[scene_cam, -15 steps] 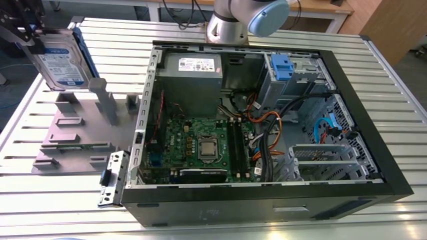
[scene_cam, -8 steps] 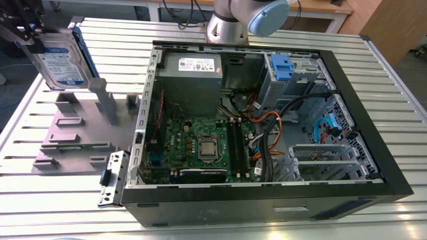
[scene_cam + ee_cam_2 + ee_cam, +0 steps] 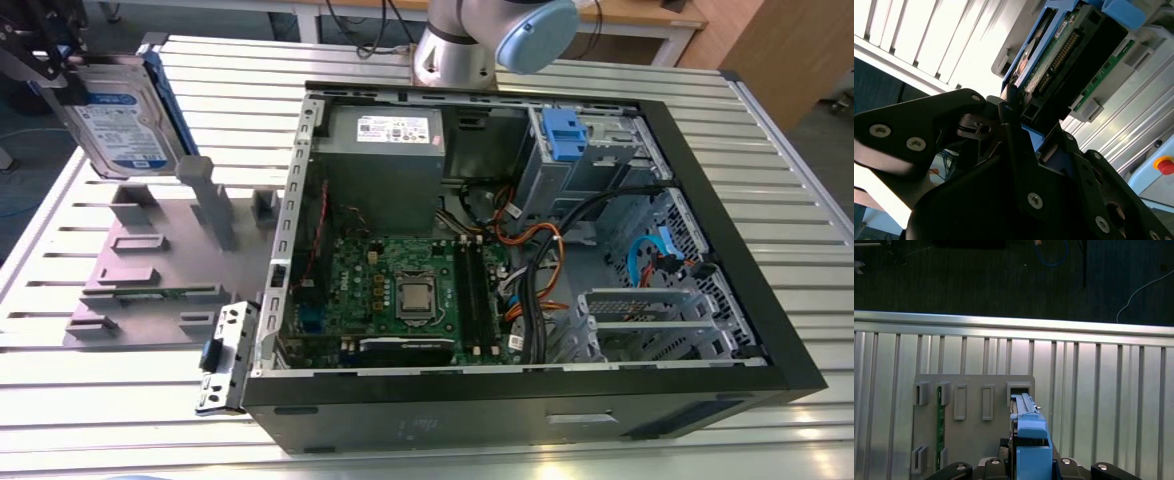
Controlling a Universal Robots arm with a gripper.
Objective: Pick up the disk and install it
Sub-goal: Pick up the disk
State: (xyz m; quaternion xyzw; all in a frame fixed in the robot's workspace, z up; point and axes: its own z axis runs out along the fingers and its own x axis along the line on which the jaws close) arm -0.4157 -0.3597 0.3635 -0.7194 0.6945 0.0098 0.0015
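Observation:
The disk [image 3: 120, 110], a silver drive with a white-and-blue label and blue frame, hangs upright at the exterior view's far left, just above the grey holder plate [image 3: 134, 265]. My gripper [image 3: 54, 60] is shut on its upper end. In the second wrist view the black fingers [image 3: 1014, 150] clamp the disk [image 3: 1064, 55], whose green circuit board side shows. In the first wrist view the disk [image 3: 1026, 440] is seen edge-on over an empty slot [image 3: 1019, 389] of the holder plate [image 3: 974, 440].
An open black computer case [image 3: 534, 395] lies on the slatted metal table [image 3: 774, 150], with a motherboard [image 3: 400, 290], a grey power supply [image 3: 387, 135] and a blue-latched drive bay [image 3: 561, 135]. A green memory stick [image 3: 167, 293] sits in the holder. The arm's base [image 3: 467, 40] stands behind the case.

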